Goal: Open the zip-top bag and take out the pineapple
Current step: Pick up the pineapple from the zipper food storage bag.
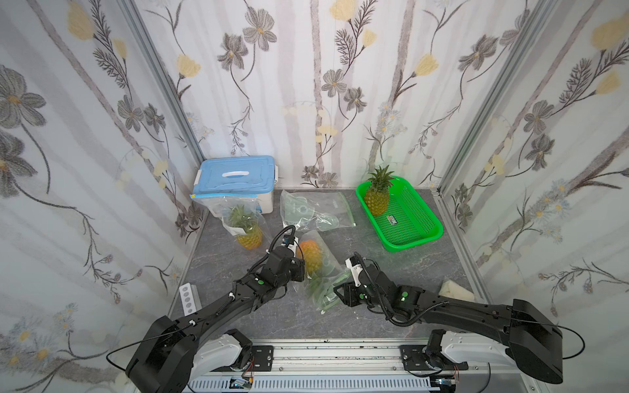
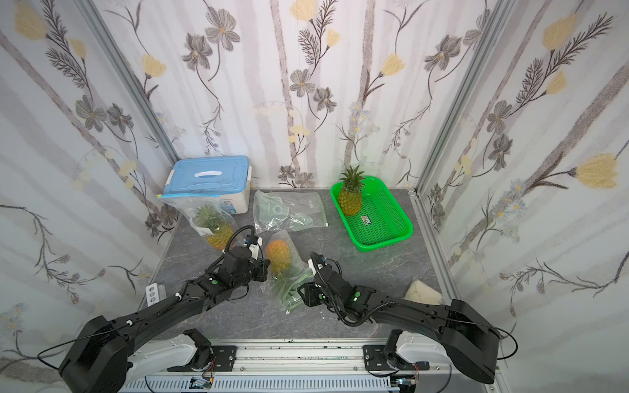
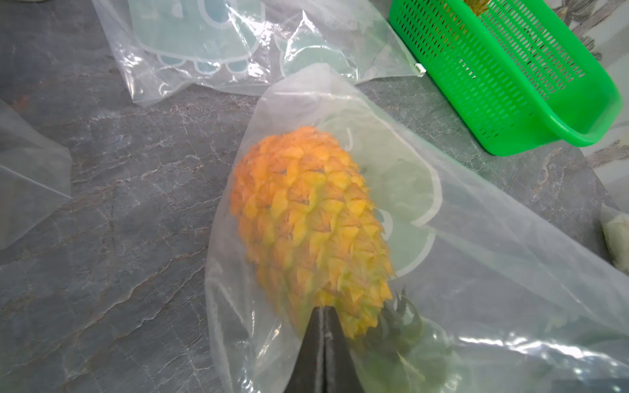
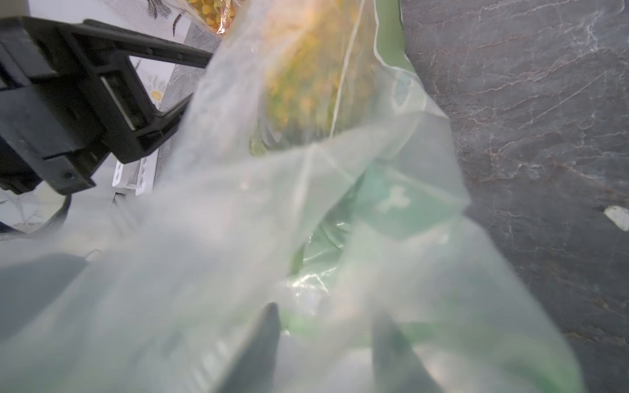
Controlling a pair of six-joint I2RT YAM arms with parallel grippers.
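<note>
Left wrist view: the left gripper (image 3: 321, 316) is pinched shut on the zip-top bag (image 3: 476, 272) at the desk (image 1: 425, 265) centre, the pineapple (image 3: 306, 211) enclosed. The right gripper (image 4: 326, 340) is held, jaws apart, at its mouth. Farther, a second pineapple (image 1: 377, 200) is stood in the green basket (image 1: 417, 242).

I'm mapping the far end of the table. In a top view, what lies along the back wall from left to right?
box → empty bag → basket
</note>
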